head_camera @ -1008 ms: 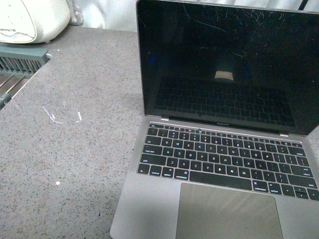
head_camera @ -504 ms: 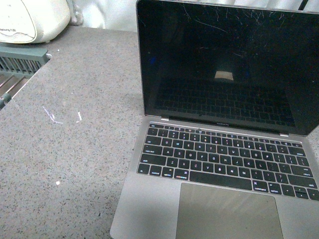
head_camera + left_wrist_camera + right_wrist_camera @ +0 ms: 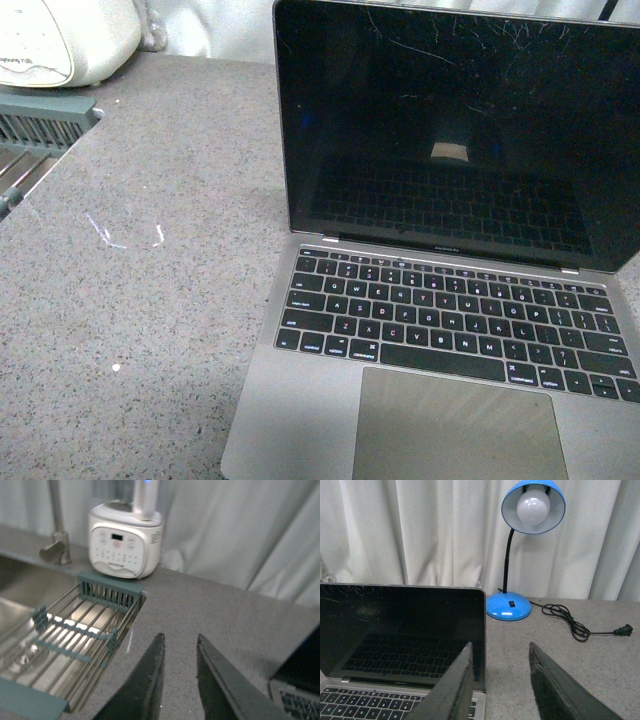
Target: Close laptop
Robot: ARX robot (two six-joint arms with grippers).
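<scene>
No shift noted vs. prior frames. Laptop (image 3: 450, 280): lid up, set on grey counter (image 3: 150, 300), right of centre. Left gripper (image 3: 180, 637), right gripper (image 3: 501, 646): jaws parted, nothing held. Step judged: approach pending; lid's top edge to be reached & pushed down.

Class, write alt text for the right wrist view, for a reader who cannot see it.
An open laptop with a dark, scratched screen stands on a grey counter, with the right end effector open and empty in the foreground. Behind are a blue desk lamp, a loose black power cord and a white curtain.
</scene>
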